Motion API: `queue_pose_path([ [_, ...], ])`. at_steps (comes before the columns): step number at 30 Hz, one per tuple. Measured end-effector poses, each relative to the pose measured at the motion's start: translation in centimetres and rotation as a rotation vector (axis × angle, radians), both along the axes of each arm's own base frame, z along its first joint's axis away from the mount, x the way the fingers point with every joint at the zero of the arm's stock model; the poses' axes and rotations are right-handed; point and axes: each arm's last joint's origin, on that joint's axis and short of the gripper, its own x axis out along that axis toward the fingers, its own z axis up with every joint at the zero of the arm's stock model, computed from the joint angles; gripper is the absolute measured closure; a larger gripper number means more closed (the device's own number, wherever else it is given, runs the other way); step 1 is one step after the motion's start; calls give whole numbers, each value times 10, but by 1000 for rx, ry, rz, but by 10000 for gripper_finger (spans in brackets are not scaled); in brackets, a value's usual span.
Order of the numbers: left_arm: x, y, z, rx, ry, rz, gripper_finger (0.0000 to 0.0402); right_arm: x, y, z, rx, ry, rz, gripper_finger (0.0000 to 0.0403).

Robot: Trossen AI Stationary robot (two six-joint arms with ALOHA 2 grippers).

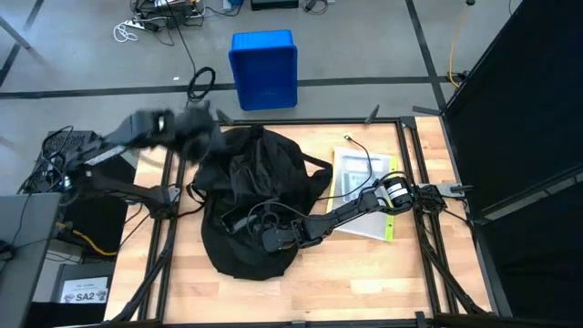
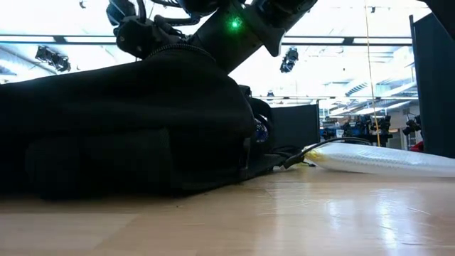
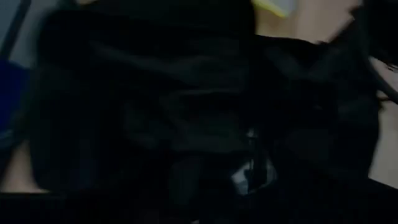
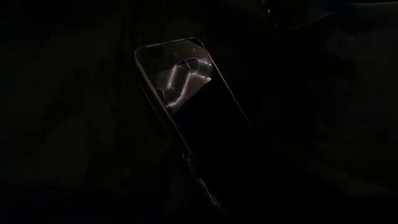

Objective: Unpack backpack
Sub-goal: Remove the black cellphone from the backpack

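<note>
Right end effector [image 1: 273,239] sits on backpack [image 1: 255,173] (black, slumped).

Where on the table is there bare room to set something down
Bare wood along the near edge of the table, below the backpack and the clear packet. The middle is crowded: the right gripper lies over the backpack.

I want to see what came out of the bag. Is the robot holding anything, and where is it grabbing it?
It cannot be told. The right gripper lies on the black backpack, its fingers lost against the dark fabric. The left gripper hovers blurred above the backpack's far edge.
</note>
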Motion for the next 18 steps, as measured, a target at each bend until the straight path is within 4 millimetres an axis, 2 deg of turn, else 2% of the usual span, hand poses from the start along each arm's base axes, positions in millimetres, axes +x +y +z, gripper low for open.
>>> queue_pose_path([
  [3,-2,-28,-31,-17,-12,-30,149,0,0,0,0,-1,0,179],
  [10,10,-75,-125,-39,71,-111,149,0,0,0,0,-1,0,164],
  [14,13,-84,-164,-33,108,-148,149,0,0,0,0,0,1,158],
  [18,10,-82,-180,-26,127,-124,149,0,2,0,0,-1,4,156],
])
